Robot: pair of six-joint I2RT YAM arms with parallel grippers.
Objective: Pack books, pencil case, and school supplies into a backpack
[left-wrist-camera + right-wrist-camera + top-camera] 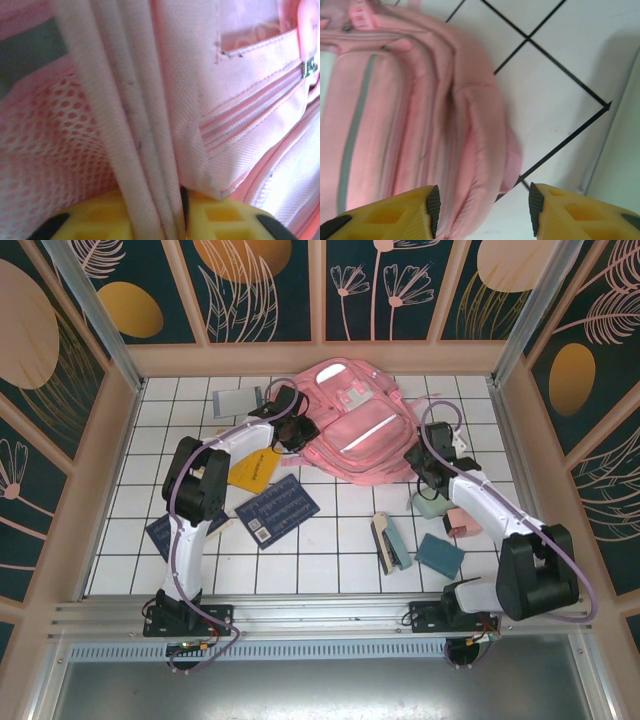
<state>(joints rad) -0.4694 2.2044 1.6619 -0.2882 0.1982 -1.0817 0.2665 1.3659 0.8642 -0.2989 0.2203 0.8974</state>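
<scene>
Backpack [360,430] pink with pale stripe, left gripper [177,220] pinching its fabric, right gripper [485,205] open

A: The left arm [188,550] and the right arm [492,508] are built alike, with white links and bulky black joints on black bases.
B: A purple cable [170,525] trails along each. The fingers [395,216] are yellow, moulded with hollow cells and edged by black pads [434,206].
</scene>
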